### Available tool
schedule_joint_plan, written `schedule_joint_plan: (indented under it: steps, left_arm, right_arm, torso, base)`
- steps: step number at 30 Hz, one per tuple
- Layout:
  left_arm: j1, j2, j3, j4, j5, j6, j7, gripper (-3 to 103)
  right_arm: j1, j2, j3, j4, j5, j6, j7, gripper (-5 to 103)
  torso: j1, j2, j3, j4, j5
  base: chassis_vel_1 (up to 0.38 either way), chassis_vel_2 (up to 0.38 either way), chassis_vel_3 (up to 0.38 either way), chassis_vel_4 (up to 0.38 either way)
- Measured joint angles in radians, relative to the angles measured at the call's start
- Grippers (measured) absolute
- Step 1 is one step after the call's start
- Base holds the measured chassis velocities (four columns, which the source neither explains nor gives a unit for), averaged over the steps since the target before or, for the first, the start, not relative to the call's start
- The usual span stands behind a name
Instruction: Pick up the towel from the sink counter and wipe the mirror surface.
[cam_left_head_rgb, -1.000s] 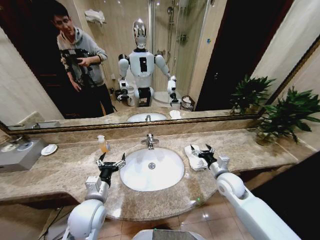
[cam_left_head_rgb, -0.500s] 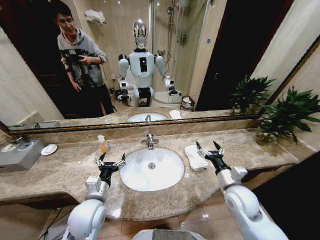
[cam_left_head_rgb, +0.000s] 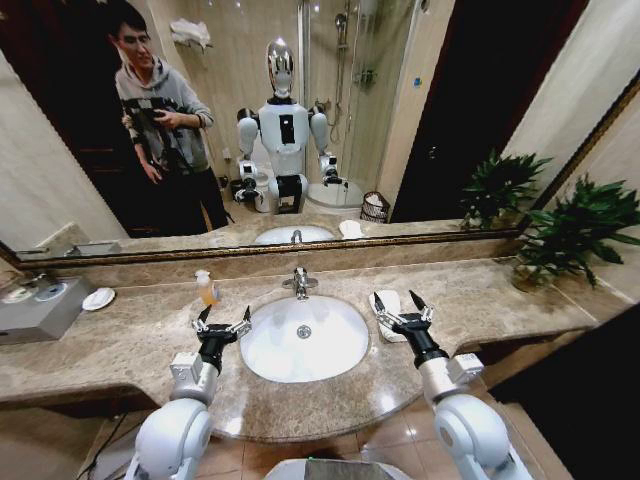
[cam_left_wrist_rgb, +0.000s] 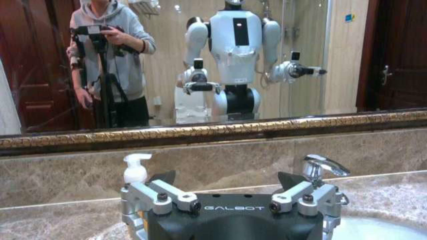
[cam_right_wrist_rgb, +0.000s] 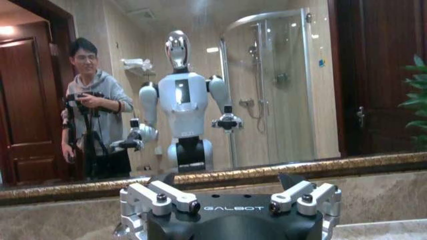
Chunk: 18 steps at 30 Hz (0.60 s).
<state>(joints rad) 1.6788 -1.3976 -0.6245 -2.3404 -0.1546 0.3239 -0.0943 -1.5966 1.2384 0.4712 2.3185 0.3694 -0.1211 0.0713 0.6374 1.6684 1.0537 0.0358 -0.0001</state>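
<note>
The white towel (cam_left_head_rgb: 385, 330) lies on the brown marble sink counter (cam_left_head_rgb: 500, 300), just right of the basin. My right gripper (cam_left_head_rgb: 397, 303) hovers over the towel's near half, open, fingers pointing toward the mirror (cam_left_head_rgb: 400, 120); contact with the cloth cannot be told. In the right wrist view the right gripper (cam_right_wrist_rgb: 227, 180) spreads wide, facing the mirror (cam_right_wrist_rgb: 280, 100) and its bronze frame. My left gripper (cam_left_head_rgb: 224, 318) is open and holds nothing, left of the basin above the counter; the left wrist view shows the left gripper (cam_left_wrist_rgb: 227, 180) open too.
The oval white basin (cam_left_head_rgb: 303, 340) and chrome faucet (cam_left_head_rgb: 298, 283) sit between the arms. A soap bottle (cam_left_head_rgb: 206, 288) stands behind the left gripper. A round soap dish (cam_left_head_rgb: 98, 298) and grey box (cam_left_head_rgb: 40, 310) are far left; plants (cam_left_head_rgb: 575, 230) stand at the right end.
The right arm swung right off the towel, then came back left, and its open gripper now sits over the towel again. The left arm has not moved.
</note>
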Motion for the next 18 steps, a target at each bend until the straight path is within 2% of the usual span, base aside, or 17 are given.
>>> schedule_joint_plan:
  steps: [18]
  left_arm:
    - [0.0, 0.0, 0.0, 0.0, 0.0, 0.0, 0.0, 100]
  right_arm:
    - [-0.009, 0.003, 0.011, 0.016, 0.008, -0.007, -0.003, 100]
  torso:
    - [0.0, 0.0, 0.0, 0.0, 0.0001]
  base:
    - [0.0, 0.0, 0.0, 0.0]
